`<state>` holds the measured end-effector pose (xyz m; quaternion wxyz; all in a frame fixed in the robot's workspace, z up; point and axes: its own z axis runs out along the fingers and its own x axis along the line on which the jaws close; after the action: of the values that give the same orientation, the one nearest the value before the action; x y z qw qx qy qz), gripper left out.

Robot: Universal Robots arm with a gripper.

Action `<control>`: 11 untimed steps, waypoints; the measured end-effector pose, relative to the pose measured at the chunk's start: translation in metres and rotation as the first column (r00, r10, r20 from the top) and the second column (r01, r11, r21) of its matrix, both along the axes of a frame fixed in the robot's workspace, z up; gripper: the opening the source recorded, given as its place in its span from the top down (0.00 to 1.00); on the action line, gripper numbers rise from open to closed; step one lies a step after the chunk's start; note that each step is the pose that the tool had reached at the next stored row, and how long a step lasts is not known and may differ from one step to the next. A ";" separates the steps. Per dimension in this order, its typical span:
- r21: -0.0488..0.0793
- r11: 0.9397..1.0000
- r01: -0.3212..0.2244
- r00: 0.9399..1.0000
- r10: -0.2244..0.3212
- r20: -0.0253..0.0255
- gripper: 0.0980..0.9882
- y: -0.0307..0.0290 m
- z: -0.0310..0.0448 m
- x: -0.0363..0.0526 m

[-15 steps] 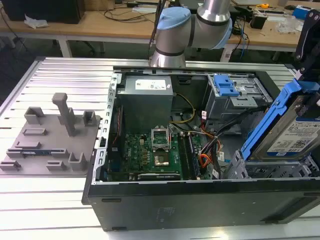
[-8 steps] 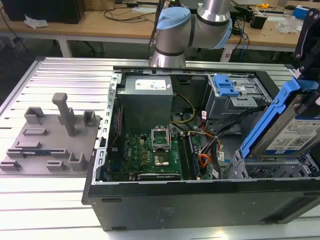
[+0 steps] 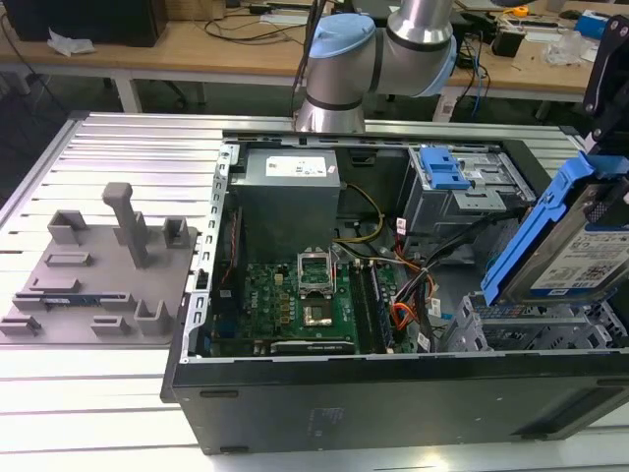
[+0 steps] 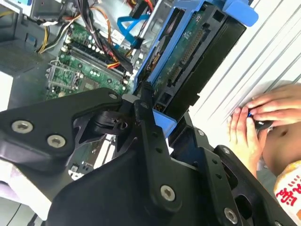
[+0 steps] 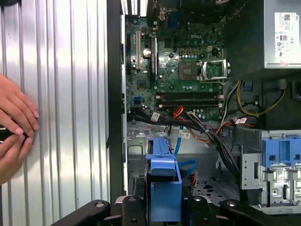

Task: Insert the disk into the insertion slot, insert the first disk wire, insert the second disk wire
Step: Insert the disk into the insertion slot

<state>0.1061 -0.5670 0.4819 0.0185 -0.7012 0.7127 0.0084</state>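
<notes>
disk (image 3: 582, 251): held in the air over the near-right corner of the computer case (image 3: 393, 413) in the exterior view, not seated | gripper (image 4: 149, 110): clamped on the disk's blue frame | relation: insertion slot (image 3: 536, 329) directly below gripper; disk's long axis tilted, lower end just above the cage | first disk wire (image 5: 179, 141): inside the case, beside the cage

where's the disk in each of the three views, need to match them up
Exterior view: the disk is at the exterior view's far right, tilted, raised above the insertion slot.
Second wrist view: the disk shows its circuit-board side, with the blue frame around it.
First wrist view: the disk is edge-on, blue frame towards the camera, in front of the open case.
Shared landmark: the motherboard.
</notes>
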 end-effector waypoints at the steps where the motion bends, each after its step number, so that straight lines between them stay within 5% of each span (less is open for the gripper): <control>1: 0.001 1.000 0.000 1.000 0.000 0.002 0.70 0.0000 -0.0005 -0.0004; 8: 0.009 1.000 0.009 1.000 -0.009 0.002 0.70 0.0001 -0.0020 -0.0006; 11: 0.002 1.000 0.009 1.000 -0.009 -0.002 0.70 0.0014 -0.0028 0.0005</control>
<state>0.1066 -0.5656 0.4791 0.0186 -0.6979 0.7159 0.0097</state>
